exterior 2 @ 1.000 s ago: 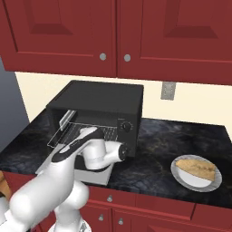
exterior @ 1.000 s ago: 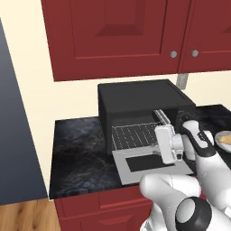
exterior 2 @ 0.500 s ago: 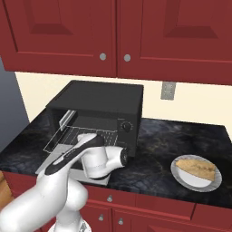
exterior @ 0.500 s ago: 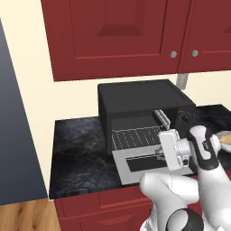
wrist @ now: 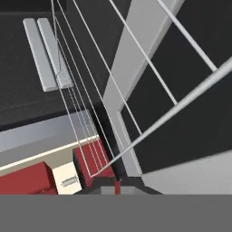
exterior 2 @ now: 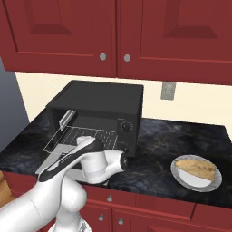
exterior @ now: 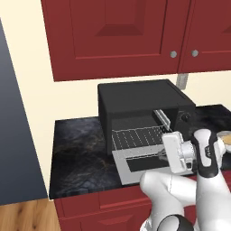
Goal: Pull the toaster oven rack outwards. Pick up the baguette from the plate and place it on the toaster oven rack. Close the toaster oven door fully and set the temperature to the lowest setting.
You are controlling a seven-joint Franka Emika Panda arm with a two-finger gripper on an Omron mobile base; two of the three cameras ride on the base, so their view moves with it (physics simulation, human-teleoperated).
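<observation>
Here, gripper (exterior: 161, 153) just clear of toaster oven rack (exterior: 135, 136) front edge.

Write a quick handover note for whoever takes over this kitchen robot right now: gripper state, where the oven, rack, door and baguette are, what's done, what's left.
Gripper: shut, just clear of the front edge of the toaster oven rack.
Toaster oven: on the counter, toaster oven door folded down open.
Rack: part way out over the open door.
Baguette: on the plate, to the oven's right.
Done: door open, rack pulled out.
Left: move the baguette onto the rack, close the door, turn the temperature knob to lowest.
</observation>
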